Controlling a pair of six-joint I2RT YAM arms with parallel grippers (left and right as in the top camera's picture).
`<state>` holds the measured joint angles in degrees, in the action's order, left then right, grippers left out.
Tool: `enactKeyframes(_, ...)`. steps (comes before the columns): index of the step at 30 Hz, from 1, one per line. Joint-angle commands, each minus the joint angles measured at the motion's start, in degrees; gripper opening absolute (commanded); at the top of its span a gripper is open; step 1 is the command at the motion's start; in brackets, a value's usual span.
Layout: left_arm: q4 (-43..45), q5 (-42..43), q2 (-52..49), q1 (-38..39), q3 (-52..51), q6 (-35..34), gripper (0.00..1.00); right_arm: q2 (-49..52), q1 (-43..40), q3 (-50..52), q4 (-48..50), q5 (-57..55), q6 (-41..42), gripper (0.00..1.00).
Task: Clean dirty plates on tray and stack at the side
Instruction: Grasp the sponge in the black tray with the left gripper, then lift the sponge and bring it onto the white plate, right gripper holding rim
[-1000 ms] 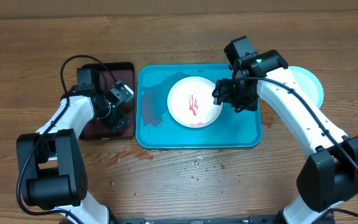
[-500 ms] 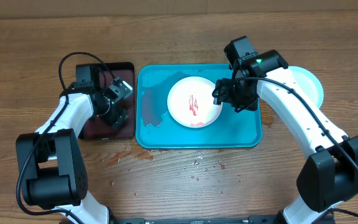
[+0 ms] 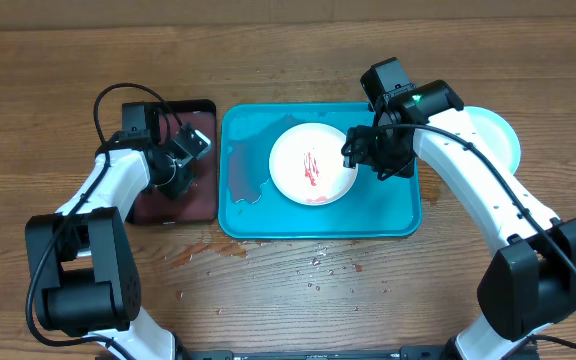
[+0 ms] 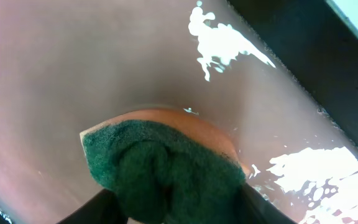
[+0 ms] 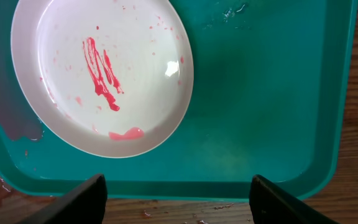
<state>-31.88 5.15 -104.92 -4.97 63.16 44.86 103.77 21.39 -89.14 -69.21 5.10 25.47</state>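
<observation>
From overhead, the left pincer [image 3: 178,170] hangs over the dark-red tray [image 3: 203,205]. The right pincer [image 3: 360,152] sits over the turquoise tray [image 3: 388,218], with the red-smeared white plate [image 3: 313,165] just beside it and a mint plate [image 3: 498,135] on the desk [image 3: 288,300] behind its arm. The left wrist view shows that pincer pinching a bunched green sponge [image 4: 160,174]. The right wrist view shows the right pincer spread wide, the white plate ahead of it and untouched.

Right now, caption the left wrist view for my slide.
Left tool pinches a green-topped sponge on the wet dark-red tray.
</observation>
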Motion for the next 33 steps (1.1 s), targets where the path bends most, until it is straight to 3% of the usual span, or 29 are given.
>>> enactKeyframes(1, -0.02, -0.24, -0.17, 0.11, 1.29, -0.15, 0.38, -0.92, 0.09, -0.85, 0.13, -0.48, 0.00, 0.75)
enactKeyframes(8, 0.02, -0.28, -0.17, 0.11, 1.29, -0.66, 0.05, -0.92, 0.09, -0.85, 0.11, -0.48, 0.00, 0.75)
enactKeyframes(16, 0.70, -0.72, -0.17, 0.11, 1.53, -3.93, 0.04, -0.92, 0.09, -0.85, 0.13, -0.50, -0.02, 0.75)
enactKeyframes(33, -3.15, -1.09, -0.15, 0.13, 10.86, -22.29, 0.04, -0.90, 0.09, -0.83, 0.92, -0.52, -0.04, 0.75)
